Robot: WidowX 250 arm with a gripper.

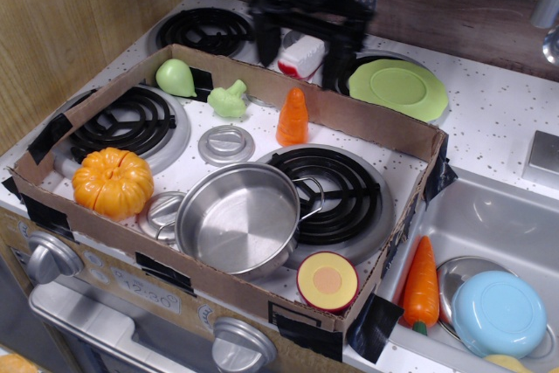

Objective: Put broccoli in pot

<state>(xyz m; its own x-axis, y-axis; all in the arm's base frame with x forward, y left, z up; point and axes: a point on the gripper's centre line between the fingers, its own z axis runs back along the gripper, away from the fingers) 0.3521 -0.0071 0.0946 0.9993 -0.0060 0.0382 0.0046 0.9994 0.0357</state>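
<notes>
The broccoli [229, 100], a small pale-green lumpy toy, lies inside the cardboard tray [349, 120] near its back wall. The shiny steel pot [241, 219] stands empty at the tray's front middle, with wire loop handles. My black gripper [303, 51] hangs open and empty above the back of the stove, behind the tray wall, to the right of and beyond the broccoli. Its fingers [266, 41] point down and look motion-blurred.
In the tray are a pale-green pear [175, 78], an orange pumpkin [113, 183], an upright orange carrot piece [293, 117] and a half fruit [327, 281]. A lime plate [400, 88] and a red-white toy [300, 57] sit behind. The sink [489, 216] holds a carrot and a blue bowl [498, 313].
</notes>
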